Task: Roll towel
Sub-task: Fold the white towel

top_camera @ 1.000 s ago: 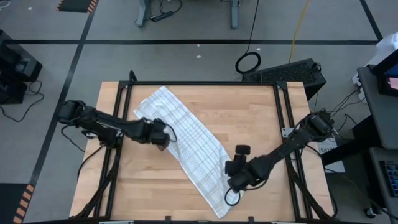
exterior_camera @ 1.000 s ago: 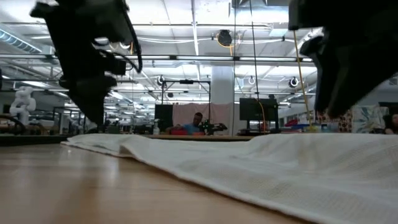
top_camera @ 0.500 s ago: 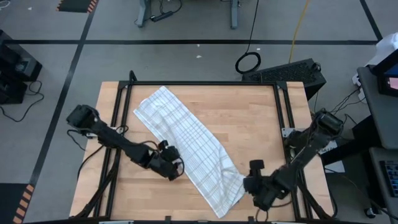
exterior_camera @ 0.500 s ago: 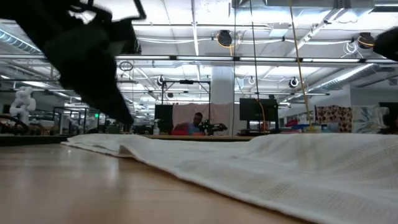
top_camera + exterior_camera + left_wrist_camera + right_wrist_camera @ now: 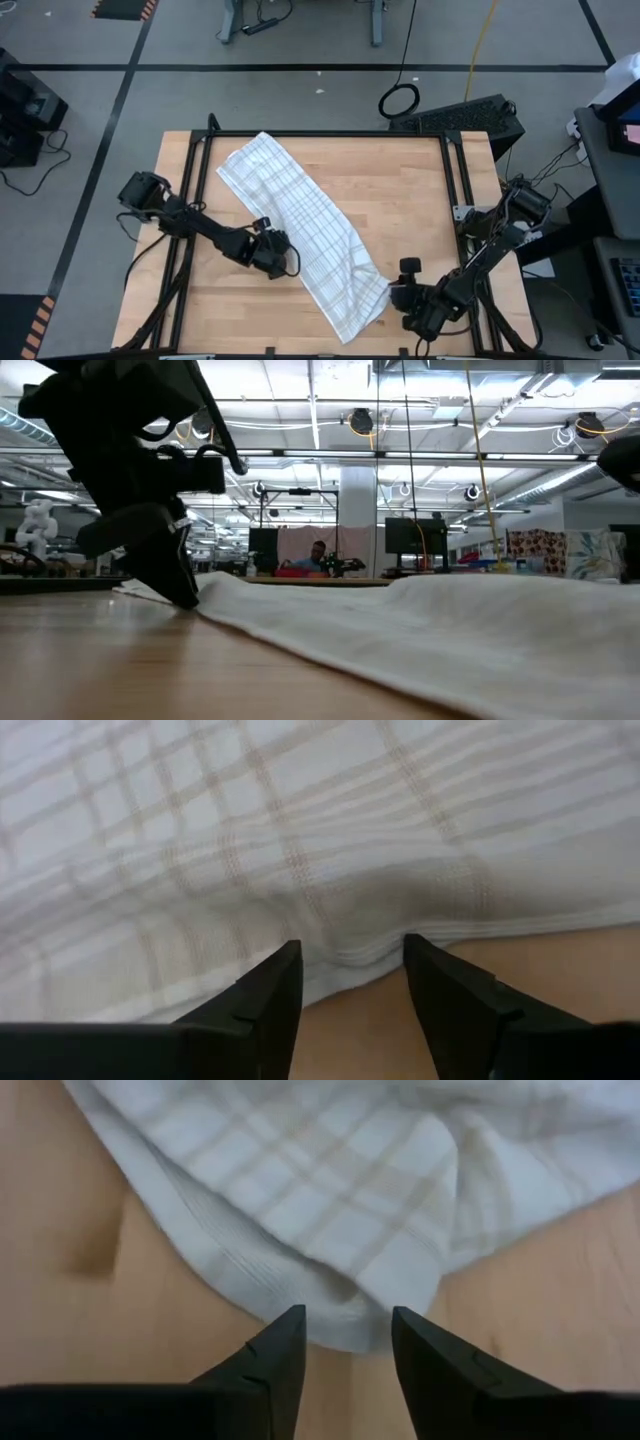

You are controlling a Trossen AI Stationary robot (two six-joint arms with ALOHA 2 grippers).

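Observation:
The white checked towel lies flat as a long strip, slanting from the table's far left to its near right. My left gripper is open and low at the towel's left long edge, about halfway along; a short stretch of that edge bulges between its fingers. My right gripper is open at the towel's near right corner, which lies between its fingertips. In the low view the left gripper reaches down to the tabletop at the towel. My left gripper comes slanting down from the table's left side, its fingertips at the towel's left long edge; whether they touch the cloth I cannot tell. My right gripper comes slanting down from the near right, its fingertips beside the towel's corner; touching or not, I cannot tell.
Bare wood lies to the right of the towel and along the near left. Black frame rails run along the table's left and right sides. A person sits far off in the room behind.
My left gripper has gone toward the near edge and down, from the towel's far part to the middle of its left long edge. My right gripper has gone off the towel toward the near right and now stands at its near right corner. The towel's near end is slightly bunched.

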